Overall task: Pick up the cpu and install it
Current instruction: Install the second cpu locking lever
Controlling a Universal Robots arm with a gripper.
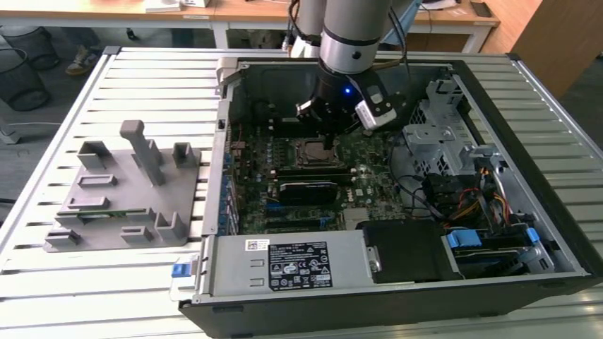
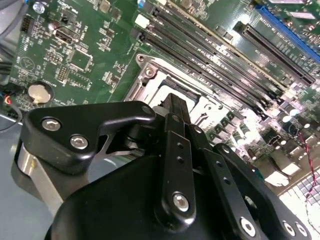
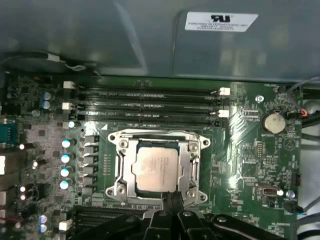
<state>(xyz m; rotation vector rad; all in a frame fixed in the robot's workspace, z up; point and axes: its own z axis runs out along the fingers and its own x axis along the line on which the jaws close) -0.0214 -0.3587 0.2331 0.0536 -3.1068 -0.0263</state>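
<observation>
Open PC case (image 1: 527, 233) on slatted table (image 1: 141, 78), grey fixture beside it.

Motherboard (image 1: 311, 176) lies flat in case; power supply (image 1: 282, 265), black drive bay (image 1: 410, 251) and cable bundle (image 1: 471, 205) along its edges. Grey fixture blocks (image 1: 127, 194) sit well apart on the exterior view's left. Memory slots (image 3: 150, 105), coin battery (image 3: 274, 121), row of capacitors (image 3: 65, 165).

I see one slatted metal table (image 1: 141, 70), pale grey. On it: one open computer case (image 1: 527, 282) toward the exterior view's right; one grey fixture plate (image 1: 123, 205) with upright blocks toward the exterior view's left, just beside the case.
</observation>
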